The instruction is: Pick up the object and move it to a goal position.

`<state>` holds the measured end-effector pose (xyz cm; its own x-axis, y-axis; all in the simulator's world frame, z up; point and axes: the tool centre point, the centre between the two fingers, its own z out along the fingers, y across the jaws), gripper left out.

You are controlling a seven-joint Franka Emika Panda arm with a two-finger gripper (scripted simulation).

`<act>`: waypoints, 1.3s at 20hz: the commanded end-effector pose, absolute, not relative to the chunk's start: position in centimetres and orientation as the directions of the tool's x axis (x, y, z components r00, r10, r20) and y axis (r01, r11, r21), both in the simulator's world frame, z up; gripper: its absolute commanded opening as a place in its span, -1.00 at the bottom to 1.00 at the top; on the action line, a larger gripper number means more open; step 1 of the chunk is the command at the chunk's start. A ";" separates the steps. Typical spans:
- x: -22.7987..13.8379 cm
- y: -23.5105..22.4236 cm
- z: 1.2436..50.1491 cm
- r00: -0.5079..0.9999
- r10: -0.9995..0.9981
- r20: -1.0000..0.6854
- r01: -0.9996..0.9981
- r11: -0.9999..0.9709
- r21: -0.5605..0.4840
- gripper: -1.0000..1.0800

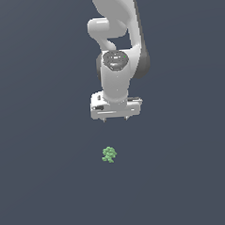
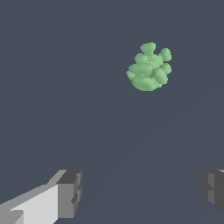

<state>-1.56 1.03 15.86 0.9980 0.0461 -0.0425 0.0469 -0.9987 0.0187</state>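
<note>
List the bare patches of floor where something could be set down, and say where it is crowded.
Bare grey floor lies on every side of the green sprig. The strip between sprig and open claw is free too. Only the arm's own spot is crowded.

We're counting 1 arm [image 1: 116, 34], w/ 1 gripper [image 1: 115, 119] on it. We're seeing 2 fingers [image 2: 69, 192] on that gripper, set wide apart. We're counting 1 green object [image 1: 109, 154], lumpy, approx. a dozen small lobes clustered together.
</note>
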 end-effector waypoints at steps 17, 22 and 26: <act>-0.9 4.2 16.9 0.996 0.083 -0.028 0.083 -0.997 -0.004 0.92; -0.3 4.0 16.6 0.990 0.136 -0.027 0.136 -0.991 -0.004 0.92; 0.3 3.7 16.2 0.980 0.199 -0.026 0.199 -0.980 -0.003 0.92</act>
